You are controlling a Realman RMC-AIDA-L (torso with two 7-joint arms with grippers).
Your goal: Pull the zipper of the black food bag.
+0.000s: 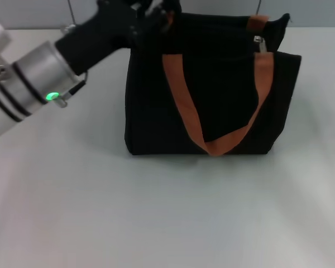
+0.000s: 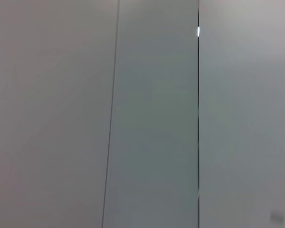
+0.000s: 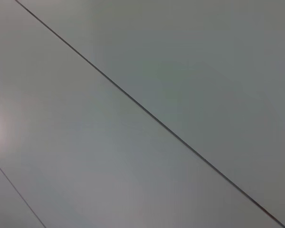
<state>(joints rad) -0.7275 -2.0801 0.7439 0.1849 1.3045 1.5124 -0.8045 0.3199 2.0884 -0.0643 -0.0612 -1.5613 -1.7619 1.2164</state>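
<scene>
The black food bag (image 1: 212,95) stands upright at the middle back of the white table, with an orange-brown handle (image 1: 184,111) hanging down its front. The zipper (image 1: 259,42), a small silver pull tab, sits at the bag's top right end, beside the second handle. My left gripper (image 1: 154,12) reaches in from the left and is at the bag's top left corner, dark against the black fabric. It is far from the zipper. My right gripper is out of view. Neither wrist view shows the bag or a gripper.
The white table (image 1: 156,212) stretches in front of the bag and to both sides. My left arm (image 1: 39,78) crosses the far left of the table. The wrist views show only grey wall panels (image 2: 152,118) (image 3: 147,57) with thin seams.
</scene>
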